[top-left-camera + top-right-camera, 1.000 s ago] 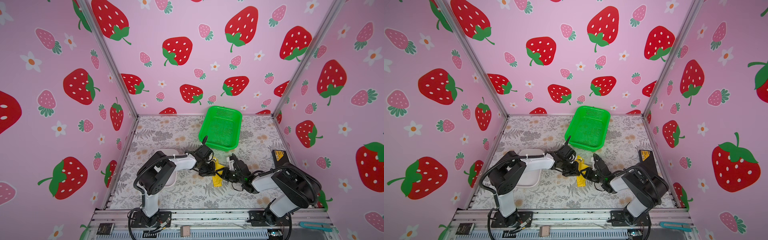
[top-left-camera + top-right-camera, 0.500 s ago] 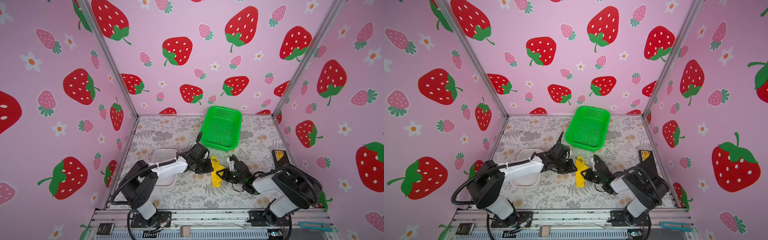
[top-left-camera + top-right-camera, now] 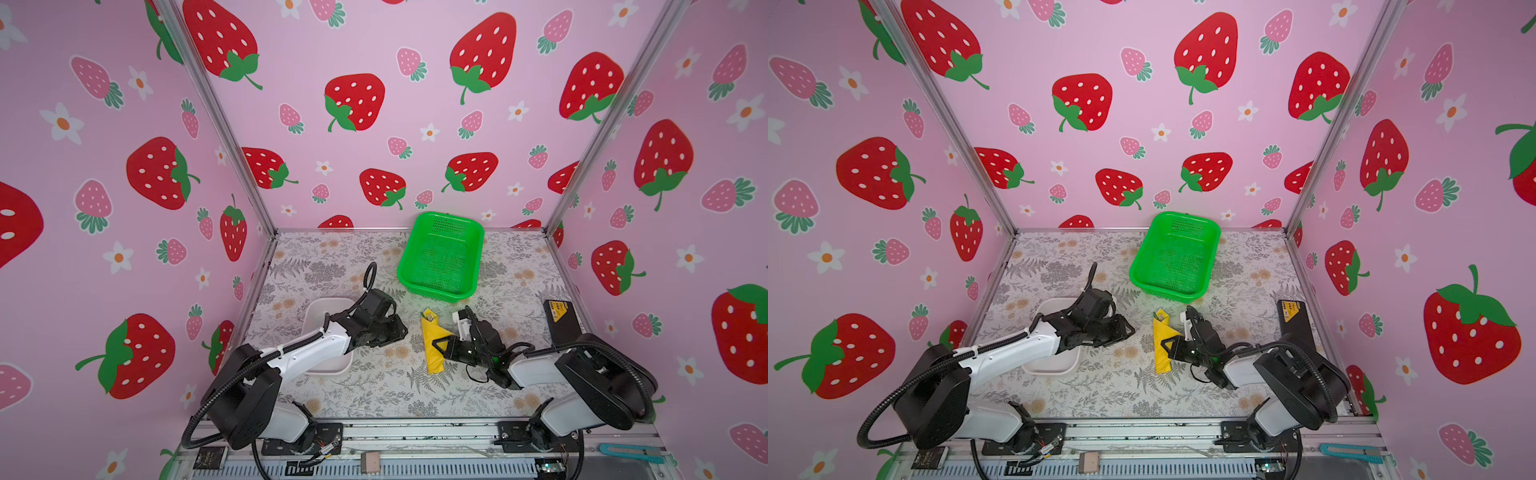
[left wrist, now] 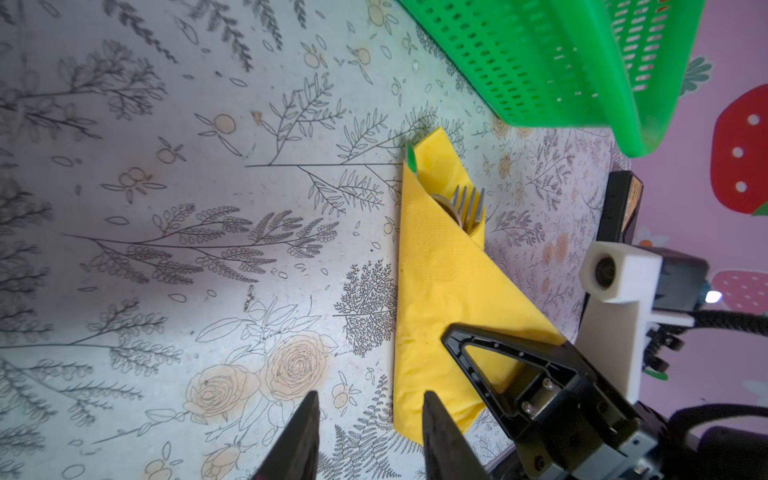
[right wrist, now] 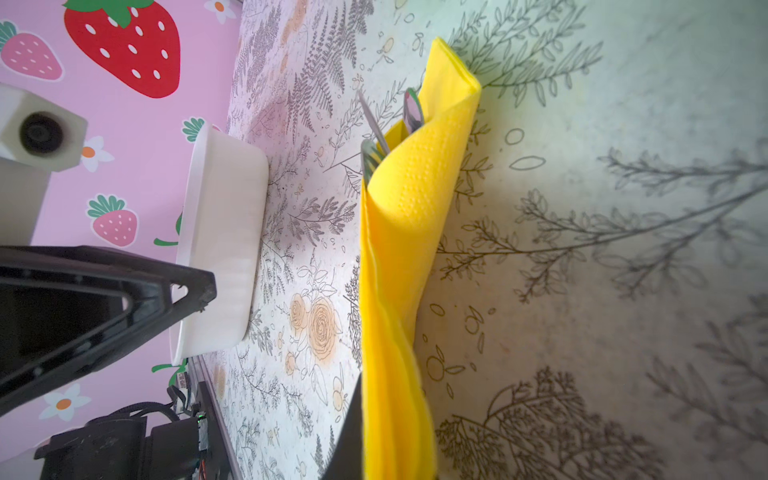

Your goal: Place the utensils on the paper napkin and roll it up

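Note:
The yellow paper napkin [image 3: 432,347] [image 3: 1160,349] lies rolled into a slim bundle on the floral table. The utensils are wrapped inside, and only silver fork tines [image 4: 469,203], a spoon tip [image 5: 411,110] and a knife tip stick out of its far end. My right gripper [image 3: 438,345] [image 5: 390,457] is shut on the napkin [image 5: 399,249] near the roll's near end. One of its black fingers [image 4: 490,349] lies over the napkin [image 4: 440,282]. My left gripper [image 3: 401,328] [image 4: 370,395] stands open just left of the roll, with nothing between its fingers.
A green mesh basket [image 3: 436,291] stands behind the roll. A white tray [image 3: 320,307] [image 5: 224,232] sits to the left under my left arm. A black box with a yellow label [image 3: 559,320] lies by the right wall.
My left gripper has opened and drawn back to the left, away from the napkin roll. My right gripper has closed fully on the roll and stayed in place.

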Controlling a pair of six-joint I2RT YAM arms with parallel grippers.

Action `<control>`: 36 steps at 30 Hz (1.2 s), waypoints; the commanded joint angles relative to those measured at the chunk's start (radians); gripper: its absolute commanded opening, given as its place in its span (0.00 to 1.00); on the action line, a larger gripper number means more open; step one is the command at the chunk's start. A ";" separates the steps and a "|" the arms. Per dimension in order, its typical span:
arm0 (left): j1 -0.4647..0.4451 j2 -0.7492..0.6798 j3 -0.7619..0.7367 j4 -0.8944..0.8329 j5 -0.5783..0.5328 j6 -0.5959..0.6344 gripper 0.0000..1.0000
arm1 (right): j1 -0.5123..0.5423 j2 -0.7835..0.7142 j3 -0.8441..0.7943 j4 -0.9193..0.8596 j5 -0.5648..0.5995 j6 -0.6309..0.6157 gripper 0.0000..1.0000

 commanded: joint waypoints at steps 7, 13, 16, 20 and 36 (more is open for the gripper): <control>0.019 -0.056 -0.046 0.086 0.003 -0.024 0.53 | 0.001 -0.094 0.028 -0.057 0.006 -0.097 0.07; 0.023 -0.115 -0.092 0.198 0.028 -0.013 0.61 | 0.002 -0.207 0.012 -0.077 -0.004 -0.137 0.07; 0.025 -0.161 -0.128 0.282 0.020 -0.007 0.63 | 0.002 -0.296 0.005 -0.093 -0.001 -0.156 0.07; 0.038 -0.225 -0.164 0.416 0.086 0.013 0.65 | 0.001 -0.423 0.019 -0.137 0.001 -0.186 0.07; 0.067 -0.157 -0.065 0.784 0.516 -0.084 0.76 | -0.012 -0.574 0.172 -0.145 -0.065 -0.158 0.07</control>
